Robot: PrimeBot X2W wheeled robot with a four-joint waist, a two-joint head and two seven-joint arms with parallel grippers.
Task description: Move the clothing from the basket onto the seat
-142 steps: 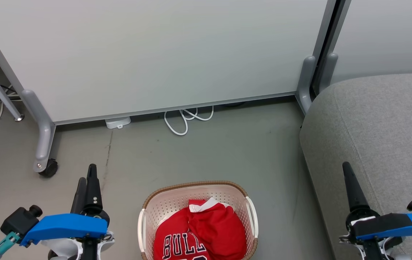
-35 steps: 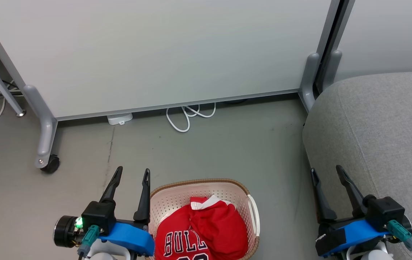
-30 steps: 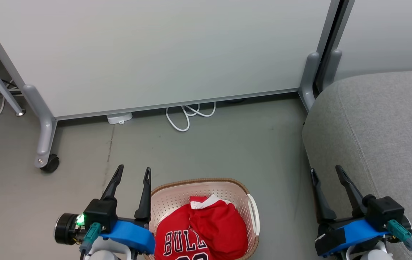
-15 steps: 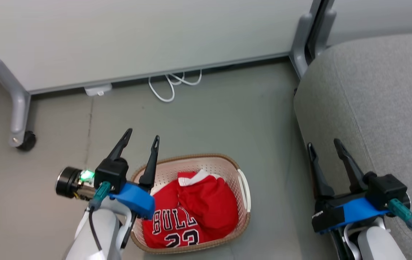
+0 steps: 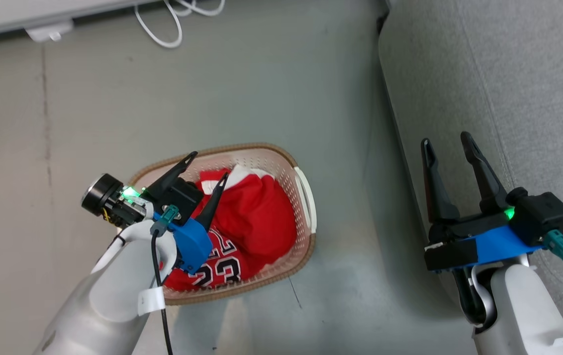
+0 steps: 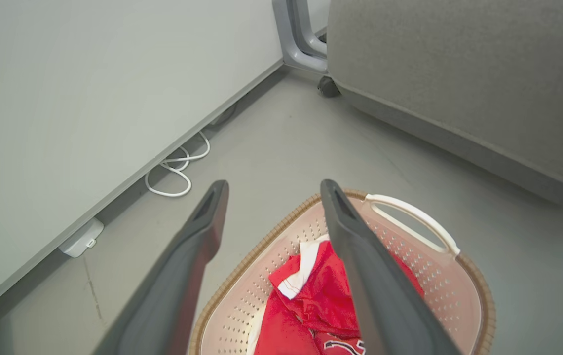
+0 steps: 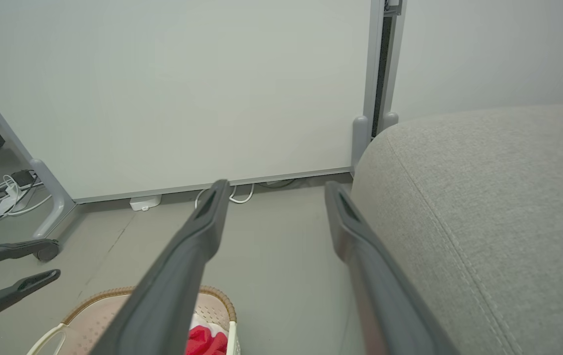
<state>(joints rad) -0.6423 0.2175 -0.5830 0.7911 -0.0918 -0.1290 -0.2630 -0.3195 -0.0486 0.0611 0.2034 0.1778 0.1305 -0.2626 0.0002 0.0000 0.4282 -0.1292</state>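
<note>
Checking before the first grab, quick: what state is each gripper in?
Left gripper: open, holding nothing, over the basket of red clothing.
Right gripper: open, holding nothing, by the seat.

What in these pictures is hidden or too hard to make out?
Head view: the left gripper covers most of the jersey lettering.
Head view: clothing hides the basket floor.
Head view: the seat runs off the top and right edges.
Left wrist view: a finger and the bottom edge cut off the jersey.
</note>
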